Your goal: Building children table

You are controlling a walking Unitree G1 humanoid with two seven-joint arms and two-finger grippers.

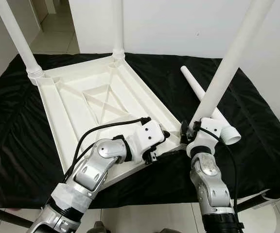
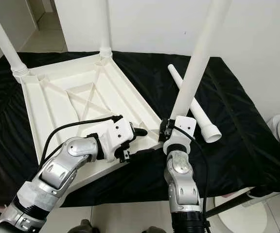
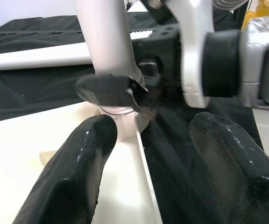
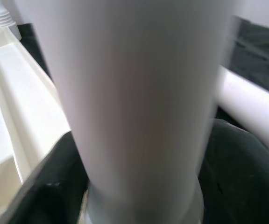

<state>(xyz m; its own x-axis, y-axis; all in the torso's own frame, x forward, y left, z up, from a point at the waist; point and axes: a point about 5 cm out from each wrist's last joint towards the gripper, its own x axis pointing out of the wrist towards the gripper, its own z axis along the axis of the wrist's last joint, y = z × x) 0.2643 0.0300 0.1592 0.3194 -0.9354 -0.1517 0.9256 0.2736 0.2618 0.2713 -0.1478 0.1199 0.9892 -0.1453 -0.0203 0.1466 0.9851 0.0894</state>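
tabletop [image 1: 77, 104] lies upside down on the black cloth [image 1: 13, 136], two legs seated at its far corners, one spare leg [image 2: 191, 104] lying just beside its right edge; right gripper [image 1: 191, 130] is clenched round the third leg [image 1: 227, 68] at the near right corner, and that long leg leans, so it could bind or lever the socket out of line. left gripper [image 3: 146, 140] hangs released beside the same corner, so the tabletop could slide. left wrist view gives the leg foot meeting the corner, which the head views hide
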